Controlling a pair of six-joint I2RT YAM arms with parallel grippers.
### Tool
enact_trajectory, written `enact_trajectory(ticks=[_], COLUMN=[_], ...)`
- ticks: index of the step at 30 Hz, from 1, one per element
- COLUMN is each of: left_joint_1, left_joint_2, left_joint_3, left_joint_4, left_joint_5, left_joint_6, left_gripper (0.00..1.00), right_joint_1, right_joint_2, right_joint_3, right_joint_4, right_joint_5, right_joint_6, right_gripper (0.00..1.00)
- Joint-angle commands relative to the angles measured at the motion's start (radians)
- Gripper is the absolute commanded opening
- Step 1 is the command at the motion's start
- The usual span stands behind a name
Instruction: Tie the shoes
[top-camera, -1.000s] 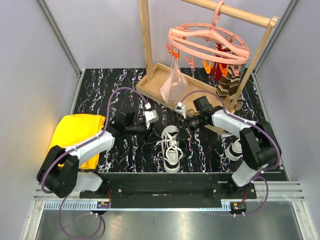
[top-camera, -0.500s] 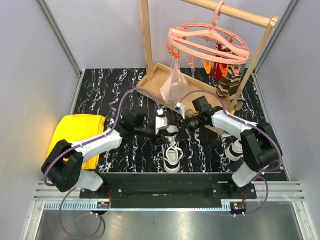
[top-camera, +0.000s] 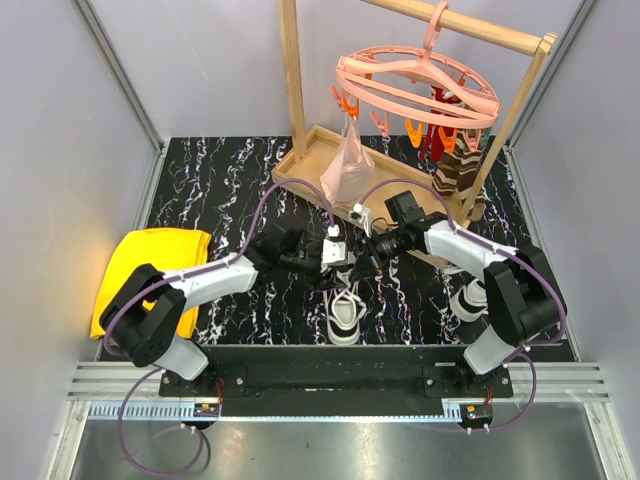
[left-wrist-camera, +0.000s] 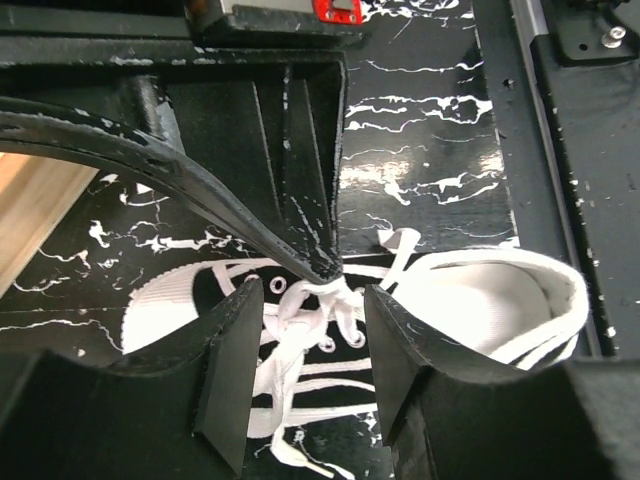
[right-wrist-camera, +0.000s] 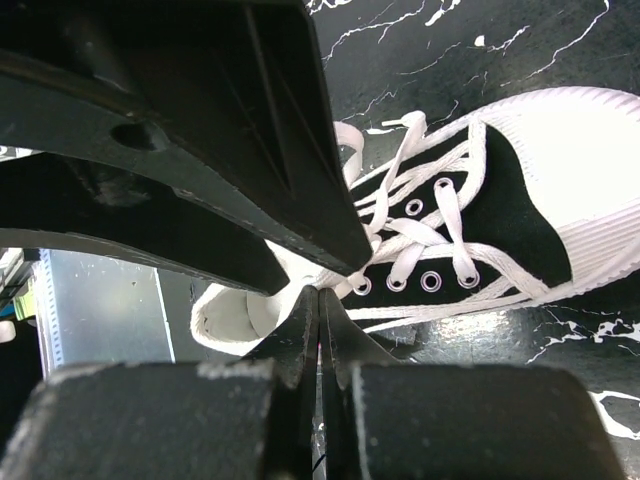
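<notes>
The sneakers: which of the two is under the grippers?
The middle sneaker, under the left gripper and right gripper; the other sneaker stands apart, beside the right arm.

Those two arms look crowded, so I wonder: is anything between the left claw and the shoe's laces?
Only the shut right gripper: its tip sits at the laces, right in front of the open left gripper. Nothing else visible lies between that one and the shoe.
</notes>
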Motion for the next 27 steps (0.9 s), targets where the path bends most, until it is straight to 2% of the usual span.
enact_trajectory(ticks=[1,4,7,12,17,27], left_joint_1=[-0.005,-0.005,-0.004,-0.004,-0.002,0.011], left_joint_2=[0.013,0.026,0.04,0.049,0.021,-0.042], left_joint_3=[0.05,0.056,0.065,0.071,0.048,-0.029], left_joint_4=[0.05,0.033,0.015,-0.008,-0.025,-0.042], left_joint_5=[-0.011,0.012,0.029,0.046,0.038,0.014], left_joint_6=[0.051,0.073,0.091,0.108,0.116,0.127], left_gripper=[0.48,0.46,0.39,0.15,0.0,0.0], right_joint_1=[0.01,0.01,0.01,0.01,0.01,-0.007], right_joint_2=[-0.034,-0.031,-0.028,-0.028,-0.023,-0.029], right_joint_3=[0.032,0.033,0.036,0.038,0.036,0.019], right_joint_4=[0.025,0.025,0.022,0.02,0.009,-0.018], right_joint_5=[-0.028,-0.029,-0.031,-0.029,-0.015,0.009], right_joint_6=[-0.025,-0.026,-0.029,-0.034,-0.049,-0.069], right_gripper=[0.0,0.0,0.0,0.0,0.0,0.0])
